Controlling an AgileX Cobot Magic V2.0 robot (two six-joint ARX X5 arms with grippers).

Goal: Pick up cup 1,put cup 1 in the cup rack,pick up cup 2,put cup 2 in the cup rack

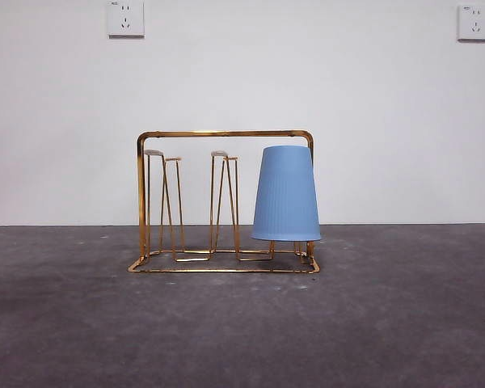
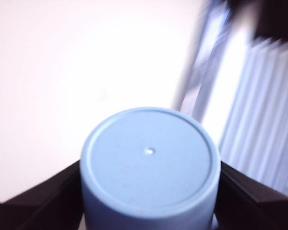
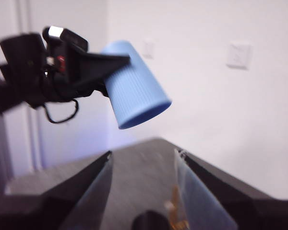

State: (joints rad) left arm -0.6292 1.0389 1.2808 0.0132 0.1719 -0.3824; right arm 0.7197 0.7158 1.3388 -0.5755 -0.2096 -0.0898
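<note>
The gold wire cup rack stands mid-table. One ribbed blue cup hangs upside down on its right peg; the other pegs are bare. My left gripper is shut on a second blue cup, whose flat base faces the wrist camera. In the right wrist view this cup is held tilted high in the air by the left gripper, mouth down and sideways. My right gripper is open and empty above the table, with a bit of the rack below it. Neither arm shows in the front view.
The dark grey table runs to a white wall with two sockets. A white ribbed surface shows blurred behind the held cup in the left wrist view.
</note>
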